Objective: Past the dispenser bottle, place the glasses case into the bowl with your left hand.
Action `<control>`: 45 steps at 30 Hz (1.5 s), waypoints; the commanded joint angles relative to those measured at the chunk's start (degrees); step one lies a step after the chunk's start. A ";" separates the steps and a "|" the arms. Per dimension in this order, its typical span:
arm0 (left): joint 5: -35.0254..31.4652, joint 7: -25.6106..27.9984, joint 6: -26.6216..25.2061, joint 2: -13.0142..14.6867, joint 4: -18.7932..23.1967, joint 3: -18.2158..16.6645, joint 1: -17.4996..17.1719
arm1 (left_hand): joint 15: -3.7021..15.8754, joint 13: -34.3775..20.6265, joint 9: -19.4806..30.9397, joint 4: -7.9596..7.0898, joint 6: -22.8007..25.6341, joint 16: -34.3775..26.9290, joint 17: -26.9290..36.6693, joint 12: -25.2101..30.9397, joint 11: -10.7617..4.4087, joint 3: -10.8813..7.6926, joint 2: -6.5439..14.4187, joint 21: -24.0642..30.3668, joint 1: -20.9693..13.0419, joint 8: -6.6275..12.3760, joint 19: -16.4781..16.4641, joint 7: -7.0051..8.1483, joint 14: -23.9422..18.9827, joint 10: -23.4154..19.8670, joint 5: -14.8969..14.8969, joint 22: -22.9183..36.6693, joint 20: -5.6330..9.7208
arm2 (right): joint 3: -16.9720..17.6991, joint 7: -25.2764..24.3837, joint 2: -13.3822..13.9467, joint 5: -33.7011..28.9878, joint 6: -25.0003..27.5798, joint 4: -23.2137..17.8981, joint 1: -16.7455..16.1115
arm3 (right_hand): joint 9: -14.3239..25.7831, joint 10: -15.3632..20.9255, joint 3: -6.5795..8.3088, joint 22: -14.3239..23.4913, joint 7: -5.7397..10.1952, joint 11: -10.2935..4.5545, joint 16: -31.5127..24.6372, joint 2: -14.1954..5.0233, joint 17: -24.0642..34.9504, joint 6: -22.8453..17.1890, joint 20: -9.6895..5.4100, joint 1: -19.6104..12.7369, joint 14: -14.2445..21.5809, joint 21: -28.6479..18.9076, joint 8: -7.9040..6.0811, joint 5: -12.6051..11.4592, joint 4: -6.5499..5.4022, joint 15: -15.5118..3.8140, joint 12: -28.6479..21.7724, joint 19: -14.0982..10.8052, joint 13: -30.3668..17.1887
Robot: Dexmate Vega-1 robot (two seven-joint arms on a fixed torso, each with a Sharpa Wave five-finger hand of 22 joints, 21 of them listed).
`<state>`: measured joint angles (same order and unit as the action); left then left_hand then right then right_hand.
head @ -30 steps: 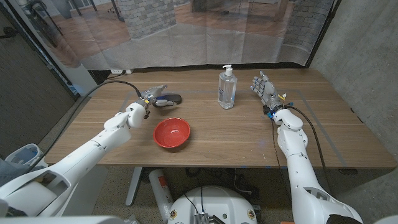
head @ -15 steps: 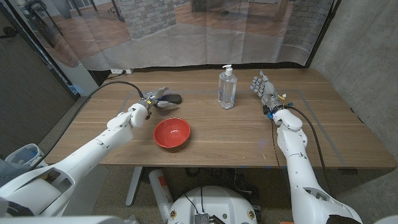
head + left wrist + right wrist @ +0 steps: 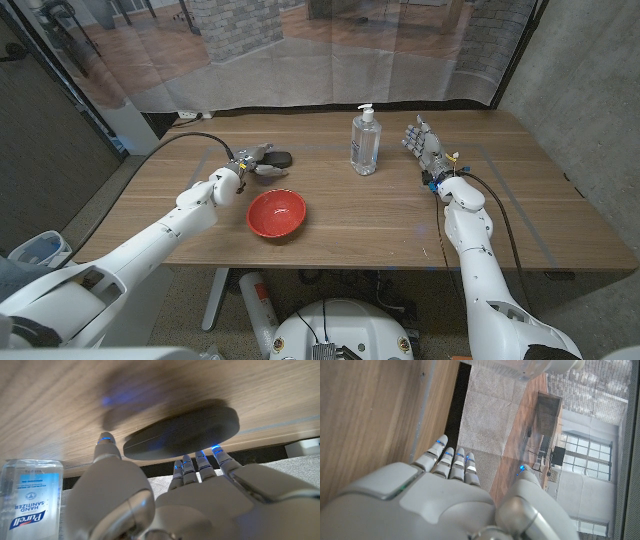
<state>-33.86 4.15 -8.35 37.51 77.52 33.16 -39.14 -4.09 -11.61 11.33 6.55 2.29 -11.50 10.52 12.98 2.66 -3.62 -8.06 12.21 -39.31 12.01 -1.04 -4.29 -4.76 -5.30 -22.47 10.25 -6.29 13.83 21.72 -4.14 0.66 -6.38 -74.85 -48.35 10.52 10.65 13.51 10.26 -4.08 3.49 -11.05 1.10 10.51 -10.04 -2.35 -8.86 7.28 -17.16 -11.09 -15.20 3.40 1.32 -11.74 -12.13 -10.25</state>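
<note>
Both hands hold nothing. The left hand (image 3: 256,163) hovers with fingers spread just short of the glasses case (image 3: 277,158), which lies on the table (image 3: 380,210), apparently lining up a grasp. The bowl (image 3: 277,213) sits near its wrist. The right hand (image 3: 425,147) waits open, beyond the dispenser bottle (image 3: 365,143).

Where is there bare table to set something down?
Bare wood lies between the red bowl and the right robot hand, and right of that hand. It is crowded by the left robot hand at the glasses case, and around the sanitizer bottle.
</note>
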 commanded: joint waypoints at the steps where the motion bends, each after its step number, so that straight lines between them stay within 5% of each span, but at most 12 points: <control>1: 0.21 0.48 -0.09 -0.50 -1.24 0.69 0.32 | 0.69 -0.21 0.29 0.11 0.66 -0.60 0.38 0.41 -0.49 0.47 0.24 0.68 -0.82 0.48 -1.86 -0.13 -0.93 -1.11 -0.40 0.23 -1.52 | -0.10 0.04 -0.15 -0.27 -0.08 0.52 0.16 | 0.23 0.44 0.12 0.24 0.00 0.27 -0.06 -0.32 0.34 -0.28 -0.43 -0.04 0.53 0.23 -0.16 0.30 0.20 0.15 -0.09 -0.66 -0.15; 9: 0.31 0.75 -0.52 -0.07 -0.52 0.52 -0.35 | 2.00 -0.26 0.31 0.27 1.87 -0.68 0.37 0.68 -1.56 0.68 0.68 1.24 -1.73 0.83 -4.29 0.15 -1.90 -2.28 -0.61 0.19 -3.54 | -0.15 0.05 -0.22 -0.40 0.07 0.12 -0.15 | 0.23 0.41 0.08 0.25 0.00 0.27 -0.03 -0.34 0.34 -0.30 -0.42 -0.04 0.51 0.35 -0.16 0.33 0.22 0.14 -0.08 -0.72 -0.15; 16: 0.35 -0.16 -1.82 -0.01 0.47 0.49 -0.67 | 3.15 -0.34 0.34 0.70 3.80 -1.05 0.36 1.11 -2.44 0.37 2.16 2.64 -4.32 1.26 -10.12 0.50 -4.38 -4.58 -0.84 0.25 -5.51 | -0.13 0.10 -0.28 -0.31 0.08 -0.08 -0.36 | 0.23 0.34 0.05 0.26 0.06 0.14 -0.05 -0.38 0.35 -0.31 -0.44 -0.04 0.59 0.46 -0.16 0.35 0.24 0.07 -0.04 -0.76 -0.15; 30: -0.32 -0.92 -3.81 -0.96 0.39 1.43 -0.07 | 5.79 -0.45 0.52 2.05 9.93 -2.25 0.31 2.26 -5.04 -2.60 7.16 5.41 -13.47 2.62 -23.56 1.65 -12.65 -11.74 0.67 0.17 -5.62 | 0.21 0.42 -0.35 0.09 -0.21 0.90 -0.32 | 0.24 0.35 0.00 0.27 0.11 0.21 -0.09 -0.48 0.36 -0.33 -0.43 -0.08 0.77 0.66 -0.16 0.40 0.29 0.18 -0.05 -0.89 -0.15; 45: 1.26 -0.66 -3.93 -1.25 0.85 0.56 -0.49 | 6.59 -0.74 0.87 2.90 14.42 -2.52 0.53 2.36 -6.02 -6.95 11.85 6.87 -23.39 3.43 -33.04 1.48 -18.65 -16.18 5.23 -0.05 -4.11 | 0.17 0.89 -0.30 0.11 -0.34 1.18 -0.07 | 0.24 0.32 -0.08 0.28 0.04 0.25 -0.07 -0.54 0.37 -0.33 -0.44 -0.11 0.82 0.90 -0.14 0.47 0.35 0.25 -0.03 -1.07 -0.16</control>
<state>-33.77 3.36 -11.87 36.61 78.15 34.26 -39.20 2.40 -12.14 11.87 6.88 15.82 -13.61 10.81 15.06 -3.48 -7.15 2.35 18.67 -60.31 15.07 -22.41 -2.65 -22.15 -20.53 -17.91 10.09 -13.33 13.98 22.22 -4.45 0.71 -6.58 -73.98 -48.66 10.52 10.65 13.27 10.26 -4.09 3.49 -11.05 1.11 10.80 -10.04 -2.26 -8.86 7.59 -16.28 -11.09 -14.81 3.64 1.63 -11.75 -12.65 -10.25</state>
